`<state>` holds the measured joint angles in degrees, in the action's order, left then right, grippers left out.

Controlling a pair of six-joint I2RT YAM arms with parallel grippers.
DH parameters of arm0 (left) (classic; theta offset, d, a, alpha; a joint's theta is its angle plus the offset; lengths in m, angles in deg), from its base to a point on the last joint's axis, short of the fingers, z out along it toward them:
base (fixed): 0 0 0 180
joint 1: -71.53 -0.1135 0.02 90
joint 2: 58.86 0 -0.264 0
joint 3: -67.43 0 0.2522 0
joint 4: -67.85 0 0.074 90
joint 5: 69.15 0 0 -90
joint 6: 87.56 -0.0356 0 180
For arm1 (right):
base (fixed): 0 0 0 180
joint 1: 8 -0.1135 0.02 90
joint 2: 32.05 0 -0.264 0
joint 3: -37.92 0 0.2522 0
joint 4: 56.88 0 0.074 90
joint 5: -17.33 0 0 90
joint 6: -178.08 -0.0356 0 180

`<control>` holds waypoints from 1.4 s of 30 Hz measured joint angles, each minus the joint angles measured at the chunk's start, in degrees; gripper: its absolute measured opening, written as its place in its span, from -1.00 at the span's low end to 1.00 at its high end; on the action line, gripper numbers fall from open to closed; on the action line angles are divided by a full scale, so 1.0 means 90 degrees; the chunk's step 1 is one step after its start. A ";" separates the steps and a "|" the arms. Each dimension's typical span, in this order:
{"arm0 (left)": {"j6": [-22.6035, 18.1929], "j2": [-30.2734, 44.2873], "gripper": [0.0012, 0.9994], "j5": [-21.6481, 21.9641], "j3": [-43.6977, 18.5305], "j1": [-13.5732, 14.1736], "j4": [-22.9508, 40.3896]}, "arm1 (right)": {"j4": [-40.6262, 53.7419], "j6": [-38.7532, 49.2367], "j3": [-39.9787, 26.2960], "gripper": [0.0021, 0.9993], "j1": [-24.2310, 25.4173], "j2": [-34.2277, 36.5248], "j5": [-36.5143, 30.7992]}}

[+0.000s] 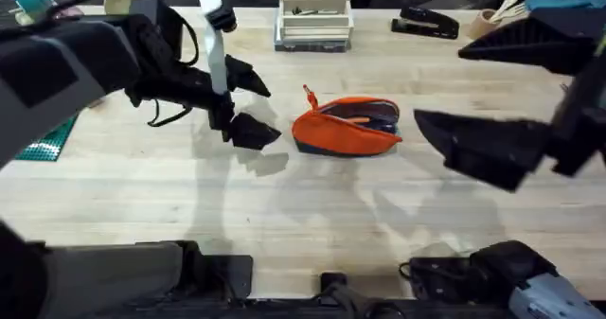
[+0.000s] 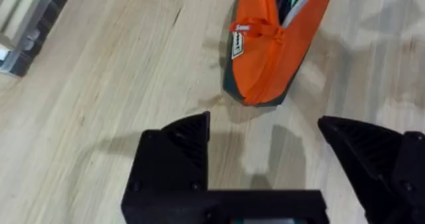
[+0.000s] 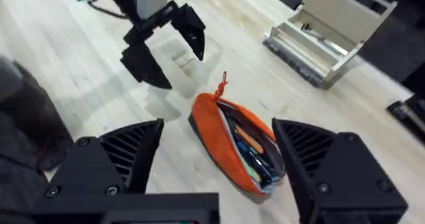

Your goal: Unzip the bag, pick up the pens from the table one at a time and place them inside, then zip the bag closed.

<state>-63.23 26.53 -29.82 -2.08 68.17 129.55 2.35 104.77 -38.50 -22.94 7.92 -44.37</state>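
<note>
The orange bag (image 1: 346, 125) lies unzipped mid-table, its red zipper pull (image 1: 308, 94) pointing toward the far left. Pens (image 3: 251, 149) in orange, teal and dark colours show inside its gaping mouth. My left gripper (image 1: 250, 105) hovers open just left of the bag, nothing between its fingers. From the left wrist, the bag's pull end (image 2: 265, 44) lies just ahead of that gripper (image 2: 265, 137). My right gripper (image 1: 438, 85) hangs open to the right of the bag, raised and empty. In the right wrist view, the bag (image 3: 216, 127) sits between that gripper's fingers (image 3: 129, 147), well below them.
A beige desk organiser (image 1: 312, 21) stands at the back centre and a black stapler (image 1: 426, 23) at the back right. A cup of utensils (image 1: 497, 16) sits farther right. A green mat (image 1: 47, 139) lies at the left edge. Bare wooden table (image 1: 312, 215) stretches in front.
</note>
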 joint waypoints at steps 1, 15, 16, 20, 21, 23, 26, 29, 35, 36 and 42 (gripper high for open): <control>-0.0017 0.0077 0.99 -0.0027 0.0000 0.0000 -0.0014 | -0.0072 -0.0143 0.0000 1.00 0.0000 0.0100 0.0000; -0.0042 0.0342 0.99 -0.0075 0.0000 0.0000 -0.0022 | -0.1199 -0.1921 0.0000 1.00 -0.0720 0.1800 -0.0088; -0.0042 0.0339 0.99 -0.0075 0.0000 0.0000 -0.0022 | -0.1258 -0.1954 0.0000 1.00 -0.0858 0.1905 -0.0149; -0.0041 0.0339 0.99 -0.0075 0.0000 0.0000 -0.0022 | -0.1500 -0.2093 0.0000 1.00 -0.1453 0.2361 -0.0595; -0.0043 0.0339 0.99 -0.0075 0.0000 0.0000 -0.0022 | -0.1526 -0.2146 0.0000 1.00 -0.1601 0.2458 -0.0777; -0.0041 0.0339 0.99 -0.0075 0.0000 0.0000 -0.0022 | -0.1534 -0.2205 0.0000 1.00 -0.1944 0.2645 -0.1256; -0.0042 0.0339 0.99 -0.0075 0.0000 0.0000 -0.0022 | -0.1580 -0.2327 0.0000 1.00 -0.2415 0.2869 -0.2038; -0.0043 0.0339 0.99 -0.0075 0.0000 0.0000 -0.0022 | -0.1862 -0.2614 0.0000 1.00 -0.2778 0.3034 -0.2634; -0.0043 0.0341 0.99 -0.0075 0.0000 0.0000 -0.0022 | -0.2144 -0.2925 0.0000 1.00 -0.3129 0.3409 -0.3236; -0.0042 0.0339 0.99 -0.0075 0.0000 0.0000 -0.0020 | -0.2145 -0.2953 0.0000 1.00 -0.3144 0.3496 -0.3275; -0.0043 0.0342 0.99 -0.0075 0.0000 0.0000 0.0031 | -0.2192 -0.3050 0.0000 1.00 -0.3150 0.3853 -0.3283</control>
<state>-63.62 29.60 -30.50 -2.08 68.17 129.84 -17.38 77.32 -38.50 -51.29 42.60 -73.92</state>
